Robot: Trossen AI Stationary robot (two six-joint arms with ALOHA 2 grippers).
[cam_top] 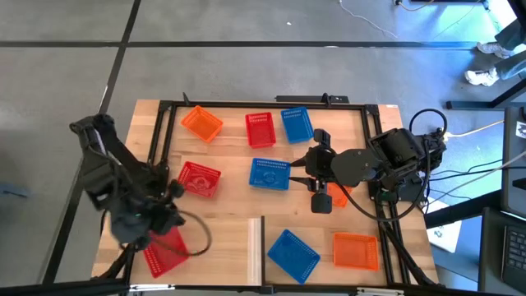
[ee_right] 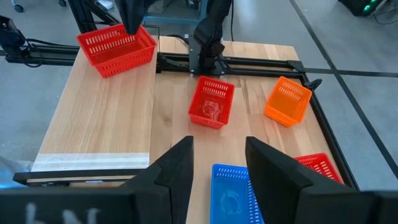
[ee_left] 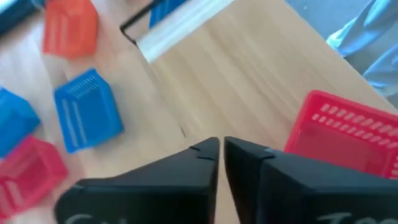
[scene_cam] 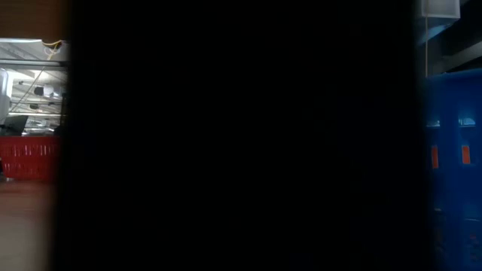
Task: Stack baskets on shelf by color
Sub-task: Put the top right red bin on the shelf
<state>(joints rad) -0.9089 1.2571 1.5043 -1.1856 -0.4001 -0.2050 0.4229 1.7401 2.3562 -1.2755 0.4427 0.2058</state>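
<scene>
Two dark, matte-black jointed arms are seen, trailed by black cables. Each hand, left hand (ee_left: 221, 155) and right hand (ee_right: 219, 163), is formed of two flat, angular black fingers.

Overhead, blocked low, two wrist views

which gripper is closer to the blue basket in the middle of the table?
Right. The right gripper hangs just beside the central blue basket, on the side toward the right arm. The left gripper is far off at the table's left, by a red basket.
</scene>
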